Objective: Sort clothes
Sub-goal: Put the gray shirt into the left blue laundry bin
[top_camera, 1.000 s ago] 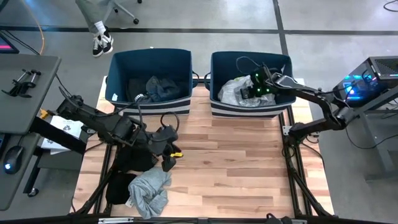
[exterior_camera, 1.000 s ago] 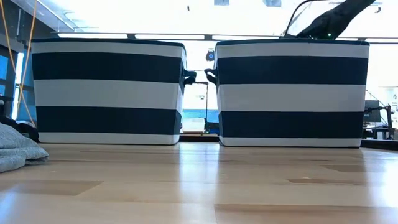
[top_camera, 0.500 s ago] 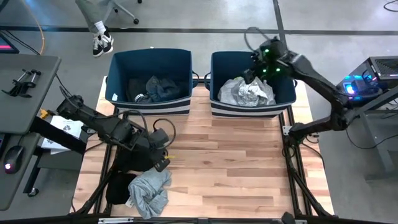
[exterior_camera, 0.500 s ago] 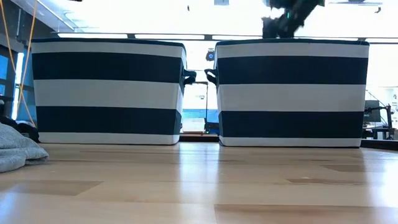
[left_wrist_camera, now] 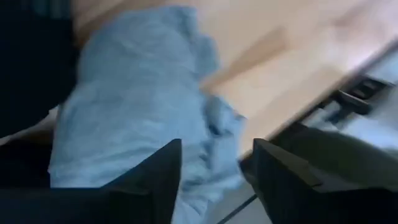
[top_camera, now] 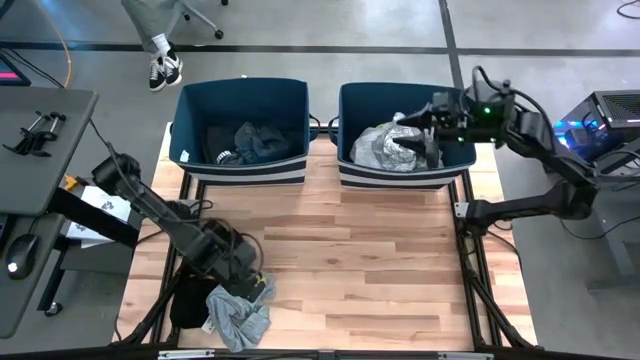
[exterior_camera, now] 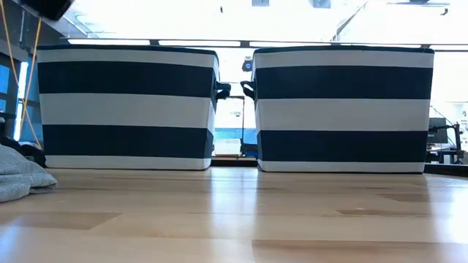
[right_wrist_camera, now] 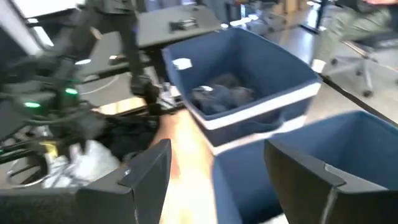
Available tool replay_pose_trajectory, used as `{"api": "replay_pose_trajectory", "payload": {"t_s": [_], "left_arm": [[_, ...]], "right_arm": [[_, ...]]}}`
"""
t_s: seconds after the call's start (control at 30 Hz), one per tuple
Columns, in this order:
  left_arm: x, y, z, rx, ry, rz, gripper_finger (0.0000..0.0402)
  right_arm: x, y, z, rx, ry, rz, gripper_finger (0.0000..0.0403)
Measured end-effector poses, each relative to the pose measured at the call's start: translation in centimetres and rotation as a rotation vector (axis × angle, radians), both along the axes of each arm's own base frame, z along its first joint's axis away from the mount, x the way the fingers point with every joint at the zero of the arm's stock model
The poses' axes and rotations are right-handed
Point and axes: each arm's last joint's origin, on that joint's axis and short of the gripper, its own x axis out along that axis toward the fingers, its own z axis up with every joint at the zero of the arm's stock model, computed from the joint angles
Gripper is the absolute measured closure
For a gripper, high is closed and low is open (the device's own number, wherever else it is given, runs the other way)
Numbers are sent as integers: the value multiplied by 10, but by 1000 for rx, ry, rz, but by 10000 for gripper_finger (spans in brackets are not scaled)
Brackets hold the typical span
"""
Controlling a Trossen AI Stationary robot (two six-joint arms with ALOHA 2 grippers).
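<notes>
Two changes are seen: left gripper (top_camera: 243,283), fingers spread, lowered onto grey garment (top_camera: 238,310) near tabletop's front-left corner; right gripper (top_camera: 432,118), spread and empty, withdrawn above right bin (top_camera: 345,130), patterned garment (top_camera: 390,148) delivered.

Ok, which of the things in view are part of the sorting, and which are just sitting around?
Job:
grey garment
black garment
dark clothes in the left bin
grey-white patterned garment in the right bin
left gripper, open over the grey garment
right gripper, open over the right bin

Lying about:
computer mouse
side desk
</notes>
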Motion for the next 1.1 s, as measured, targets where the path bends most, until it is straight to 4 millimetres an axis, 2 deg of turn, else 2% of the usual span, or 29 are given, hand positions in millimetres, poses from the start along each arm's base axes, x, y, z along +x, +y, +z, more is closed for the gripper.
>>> {"api": "replay_pose_trajectory", "payload": {"t_s": [0.17,0.3,0.4,0.53,0.6,0.67,0.77,0.9,1.0,1.1], "left_arm": [[-10,4,-46,8,99,85,175],[-12,5,-74,-36,181,36,182],[-10,6,-86,-14,224,-33,229],[-2,12,-89,-3,216,-73,345],[6,16,-81,22,162,-70,385],[16,21,-68,90,58,-34,385],[33,27,-30,168,-122,11,394],[51,37,23,287,-352,-28,397],[63,48,63,406,-504,-72,400],[73,61,90,532,-593,-136,400]], "right_arm": [[0,12,1,-6,-6,50,158],[3,16,-2,15,16,71,158],[8,19,-8,31,50,91,158],[18,26,-25,54,96,141,158],[25,30,-36,84,110,157,158],[33,33,-50,139,117,157,158],[45,36,-72,201,139,174,158],[64,42,-99,235,124,281,158],[80,51,-111,236,67,369,158],[97,59,-117,232,24,408,158]]}}
